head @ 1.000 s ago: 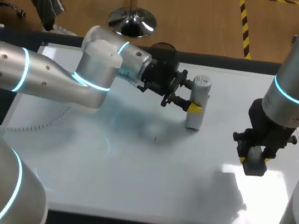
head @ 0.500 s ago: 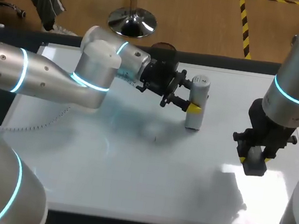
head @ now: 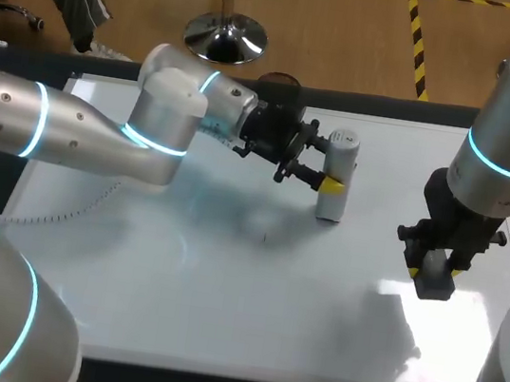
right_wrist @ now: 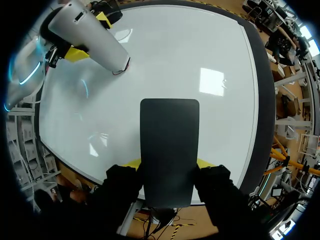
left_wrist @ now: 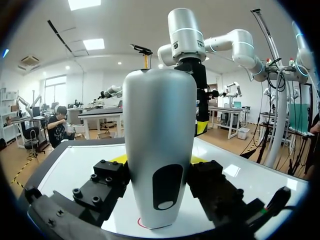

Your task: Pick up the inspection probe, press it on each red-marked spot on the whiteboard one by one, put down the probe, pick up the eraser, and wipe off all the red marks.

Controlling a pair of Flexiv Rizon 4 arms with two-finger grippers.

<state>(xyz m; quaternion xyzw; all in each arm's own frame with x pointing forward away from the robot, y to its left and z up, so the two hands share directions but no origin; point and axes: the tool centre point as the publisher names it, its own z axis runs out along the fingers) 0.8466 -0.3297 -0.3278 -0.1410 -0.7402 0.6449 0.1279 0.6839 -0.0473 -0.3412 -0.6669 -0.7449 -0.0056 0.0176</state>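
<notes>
The whiteboard point(head: 250, 286) is gleaming: smooth, glossy white, throwing back a bright patch of light at its four o'clock, with a dull dark frame round it. The probe point(left_wrist: 159, 145) shows a smooth pale-grey shell, plastic by the look, softly shiny, with a glossy dark oval inset, and the eraser point(right_wrist: 169, 150) is a flat, matt charcoal slab. The left tool point(head: 337, 170) and right tool point(head: 435, 268) are matt black with bolt heads, on arms in smooth, satin silver casing.

Bright, even overhead light on a glossy whiteboard point(head: 216, 320).
In the head view a glare patch point(head: 430, 304) sits at four o'clock, and soft grey shadows point(head: 233, 212) pool near centre.
</notes>
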